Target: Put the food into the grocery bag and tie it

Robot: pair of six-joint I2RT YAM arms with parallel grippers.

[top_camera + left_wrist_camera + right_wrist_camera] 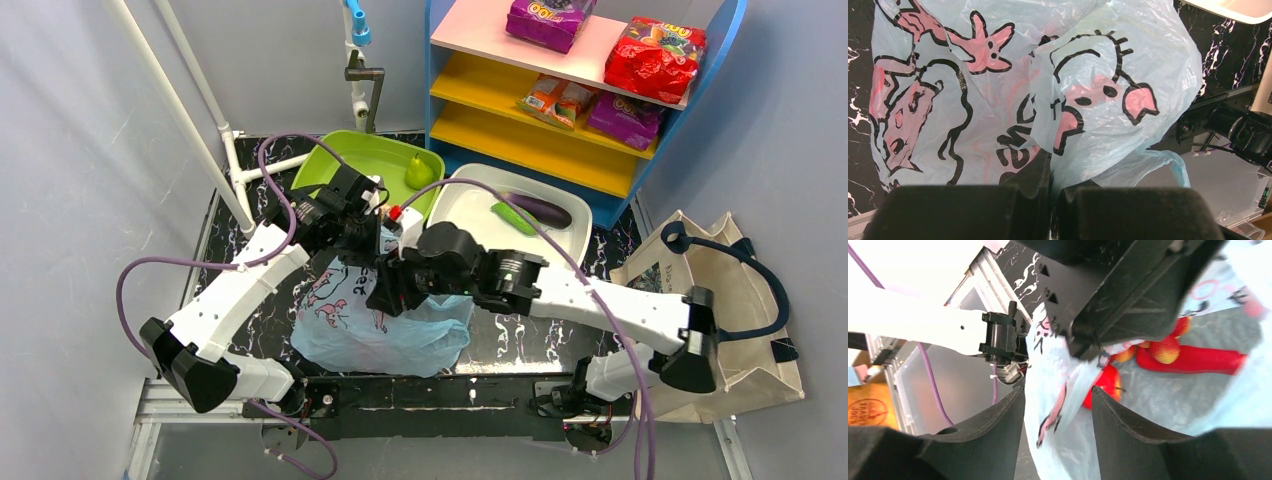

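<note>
The bag [385, 325] lies on the desk [540, 345] between the arms — pepper [1198, 360] and fruit [1105, 385] inside. Left claw [1050, 172] pinches the bag; right claw [1058, 415] is spread, plastic between its fingers.

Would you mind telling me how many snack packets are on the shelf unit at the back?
4: a purple packet and a red packet on the pink top shelf, an orange packet and another purple one on the yellow shelf below. Others may be hidden.
</note>
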